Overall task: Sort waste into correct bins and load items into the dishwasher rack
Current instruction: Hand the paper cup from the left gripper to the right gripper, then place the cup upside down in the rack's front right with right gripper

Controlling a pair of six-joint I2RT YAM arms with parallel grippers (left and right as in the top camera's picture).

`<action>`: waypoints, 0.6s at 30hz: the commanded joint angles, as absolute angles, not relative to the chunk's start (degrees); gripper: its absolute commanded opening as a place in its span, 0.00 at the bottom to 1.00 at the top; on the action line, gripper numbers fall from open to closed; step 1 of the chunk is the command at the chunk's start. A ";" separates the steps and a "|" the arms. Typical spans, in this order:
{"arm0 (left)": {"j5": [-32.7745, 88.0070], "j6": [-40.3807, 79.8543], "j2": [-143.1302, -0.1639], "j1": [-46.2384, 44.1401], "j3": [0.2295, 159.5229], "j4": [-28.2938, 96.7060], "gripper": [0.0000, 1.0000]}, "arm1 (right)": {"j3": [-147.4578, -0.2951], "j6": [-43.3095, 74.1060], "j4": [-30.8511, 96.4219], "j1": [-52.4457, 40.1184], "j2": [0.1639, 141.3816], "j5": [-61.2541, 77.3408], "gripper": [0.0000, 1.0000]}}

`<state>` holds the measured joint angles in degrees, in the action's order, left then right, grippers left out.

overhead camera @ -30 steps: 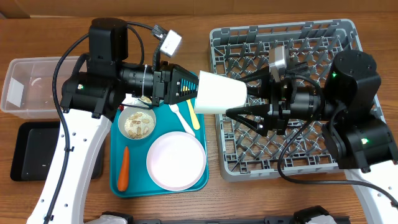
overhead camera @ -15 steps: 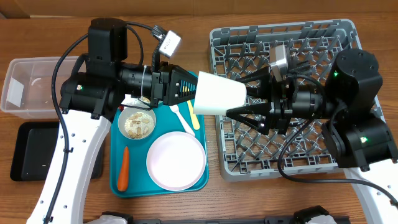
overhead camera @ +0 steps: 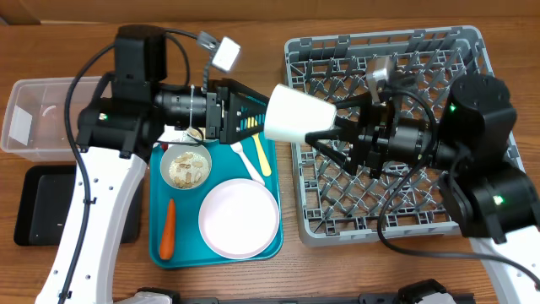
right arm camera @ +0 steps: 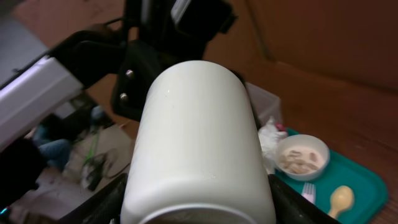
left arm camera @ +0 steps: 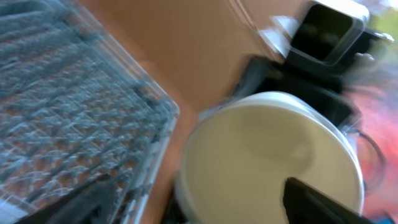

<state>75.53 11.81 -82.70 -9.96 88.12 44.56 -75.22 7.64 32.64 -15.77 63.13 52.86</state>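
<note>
Handoff just happened: left gripper [overhead camera: 251, 118] has sprung its jaws apart, so right gripper [overhead camera: 327, 128] alone clamps the smooth white cup [overhead camera: 295, 116], midair at the grey plastic dishwasher rack [overhead camera: 396, 51]'s left edge. Racking's next, I'd guess.

Centre: cup [overhead camera: 297, 120] plain white. Right: rack [overhead camera: 396, 51] grey, grid pattern. Lower centre: serving tray [overhead camera: 190, 245] teal, carrot [overhead camera: 168, 228] orange, plate [overhead camera: 239, 218] pale pink-white, spoon [overhead camera: 265, 158] pale yellow, fork [overhead camera: 249, 160] white. Left: tub [overhead camera: 42, 114] clear, shallow tray [overhead camera: 34, 215] black. table [overhead camera: 253, 25] brown woodgrain.
</note>
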 commanded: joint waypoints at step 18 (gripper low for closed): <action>34.06 5.72 -82.61 -7.05 89.10 61.34 1.00 | -76.62 29.91 80.93 -11.25 52.03 -4.95 0.49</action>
<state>36.29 7.03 -82.70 -7.35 88.14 61.47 -75.79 23.27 77.93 -13.30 51.90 3.03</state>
